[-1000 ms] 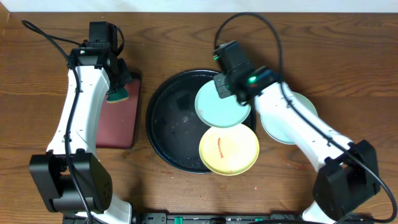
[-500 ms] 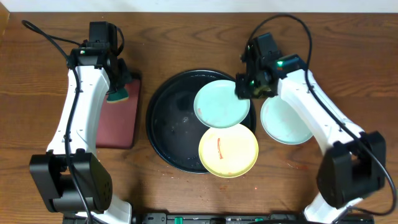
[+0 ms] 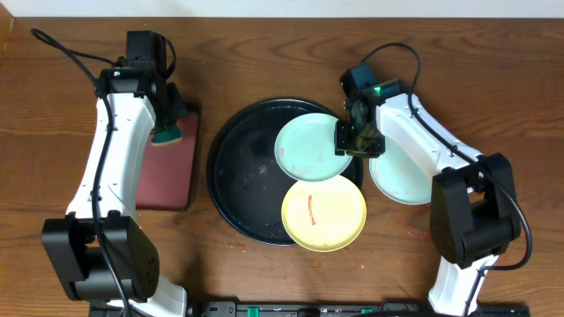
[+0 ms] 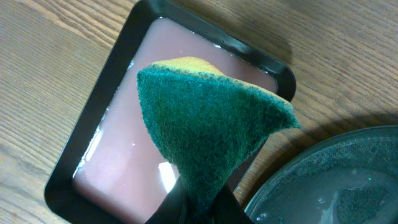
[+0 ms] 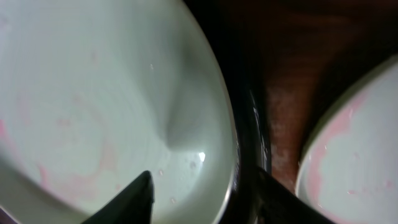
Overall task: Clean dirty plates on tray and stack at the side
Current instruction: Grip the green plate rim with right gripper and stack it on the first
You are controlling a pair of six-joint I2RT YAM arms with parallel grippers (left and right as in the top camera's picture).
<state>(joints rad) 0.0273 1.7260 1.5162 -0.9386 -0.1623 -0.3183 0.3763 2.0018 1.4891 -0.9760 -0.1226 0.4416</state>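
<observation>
A pale blue-green plate (image 3: 308,148) with a red streak at its left lies in the large round black tray (image 3: 242,176). It fills the left half of the right wrist view (image 5: 93,93). A pale yellow plate (image 3: 323,213) with a red streak lies at the tray's front right. A second blue-green plate (image 3: 407,176) lies on the table right of the tray and shows pink smears in the right wrist view (image 5: 354,143). My right gripper (image 3: 352,136) is open, and its fingers (image 5: 205,180) straddle the first plate's right rim and the tray rim (image 5: 245,124). My left gripper (image 3: 167,123) is shut on a green and yellow sponge (image 4: 211,124).
A rectangular dark red tray (image 3: 167,172) holding pinkish liquid (image 4: 124,137) lies left of the black tray, under the sponge. The black tray's wet rim shows at the lower right of the left wrist view (image 4: 329,180). The wooden table's far edge runs along the top.
My right arm has swung to the right, and its gripper has moved from over the blue-green plate to that plate's right rim. The left arm and the sponge have not moved.
</observation>
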